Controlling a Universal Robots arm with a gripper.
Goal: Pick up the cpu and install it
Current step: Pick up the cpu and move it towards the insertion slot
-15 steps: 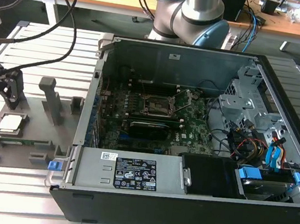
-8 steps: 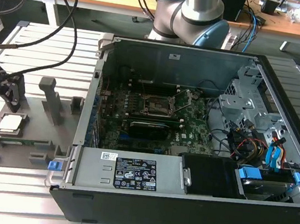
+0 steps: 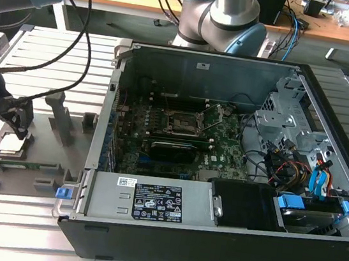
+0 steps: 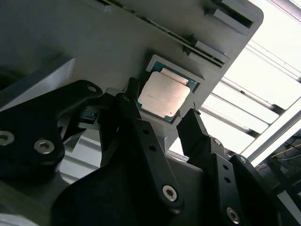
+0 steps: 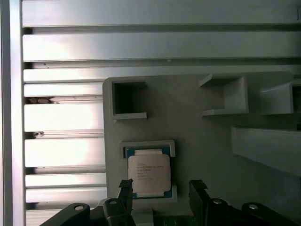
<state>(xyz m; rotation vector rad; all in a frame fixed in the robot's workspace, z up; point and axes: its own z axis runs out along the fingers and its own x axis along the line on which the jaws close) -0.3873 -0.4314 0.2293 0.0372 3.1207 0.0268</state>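
The cpu is a small square chip with a silvery top, lying flat in a framed pocket of the grey fixture plate. In the exterior view the cpu sits at the left, on the fixture plate outside the computer case. My gripper hangs just above it. In both wrist views the gripper is open, its black fingers straddling the cpu without gripping it. The motherboard socket lies open inside the case.
The open computer case takes up the middle and right of the exterior view, with drive bays and cables inside. Raised blocks stand on the fixture plate. Everything rests on a slatted aluminium table. A cable trails from my arm.
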